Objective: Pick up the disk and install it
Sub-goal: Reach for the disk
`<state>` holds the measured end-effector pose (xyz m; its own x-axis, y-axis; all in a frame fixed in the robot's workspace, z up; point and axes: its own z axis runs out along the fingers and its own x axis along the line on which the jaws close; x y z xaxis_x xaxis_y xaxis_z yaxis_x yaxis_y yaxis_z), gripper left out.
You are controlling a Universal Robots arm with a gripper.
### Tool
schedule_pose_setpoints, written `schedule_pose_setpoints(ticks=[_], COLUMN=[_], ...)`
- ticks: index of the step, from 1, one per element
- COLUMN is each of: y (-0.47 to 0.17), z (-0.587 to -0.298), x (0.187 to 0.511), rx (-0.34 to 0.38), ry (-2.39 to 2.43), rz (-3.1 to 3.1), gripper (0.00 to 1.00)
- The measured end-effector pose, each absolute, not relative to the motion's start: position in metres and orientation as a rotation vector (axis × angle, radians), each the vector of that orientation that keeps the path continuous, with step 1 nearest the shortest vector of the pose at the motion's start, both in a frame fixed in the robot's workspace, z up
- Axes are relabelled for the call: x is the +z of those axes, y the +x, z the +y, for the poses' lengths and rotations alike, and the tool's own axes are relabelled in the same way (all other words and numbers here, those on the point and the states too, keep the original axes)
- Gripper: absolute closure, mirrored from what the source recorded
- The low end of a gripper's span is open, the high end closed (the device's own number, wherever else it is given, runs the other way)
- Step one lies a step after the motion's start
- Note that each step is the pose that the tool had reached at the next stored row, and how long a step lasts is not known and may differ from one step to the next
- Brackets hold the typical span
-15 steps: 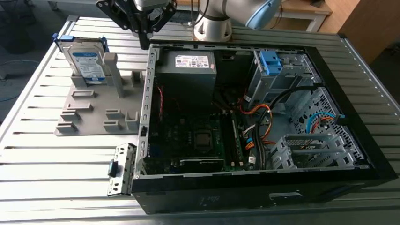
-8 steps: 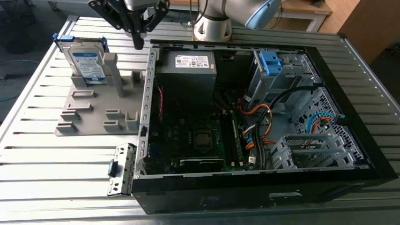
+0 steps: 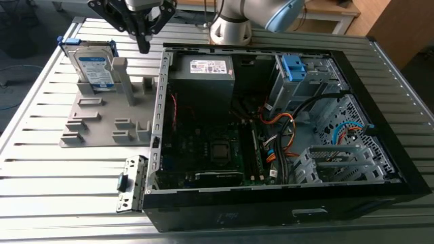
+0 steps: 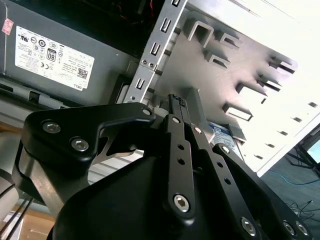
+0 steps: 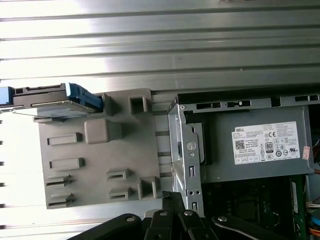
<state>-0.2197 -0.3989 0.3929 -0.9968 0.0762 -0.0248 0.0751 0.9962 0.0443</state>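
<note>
Pincer (image 3: 144,47) pressed together and pinching nothing: my two fingers meet in a single black tip, hanging above the tabletop (image 3: 40,168) near the back corner of the open case (image 3: 237,216). In both wrist views the pincer (image 4: 176,102) (image 5: 172,197) shows the same way, fingers flat against each other.

In the exterior view, the disk (image 3: 91,66) lies at about eight o'clock from my tip, near but apart from it. It stands upright on edge in a slot at the far end of the grey holder (image 3: 95,119), label facing the camera, blue caddy around its edges. In the first wrist view the disk (image 5: 52,107) shows edge-on at one corner of the holder (image 5: 100,160).

The holder lies flat on the tabletop, just beside the case at the case's nine o'clock. Inside the case, the power supply (image 3: 203,76) with its white sticker is at about four o'clock from my tip, and a blue bracket (image 3: 293,68) sits in the drive cage at about three o'clock. The arm's base (image 3: 230,30) stands at the case's twelve o'clock.
</note>
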Motion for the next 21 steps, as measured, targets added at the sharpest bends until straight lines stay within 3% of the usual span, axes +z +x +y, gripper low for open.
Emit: schedule_pose_setpoints(ticks=[21], y=[-0.245], z=[-0.399], x=[0.393], rx=[0.068], ry=[0.118], rz=[3.112], gripper=[0.89])
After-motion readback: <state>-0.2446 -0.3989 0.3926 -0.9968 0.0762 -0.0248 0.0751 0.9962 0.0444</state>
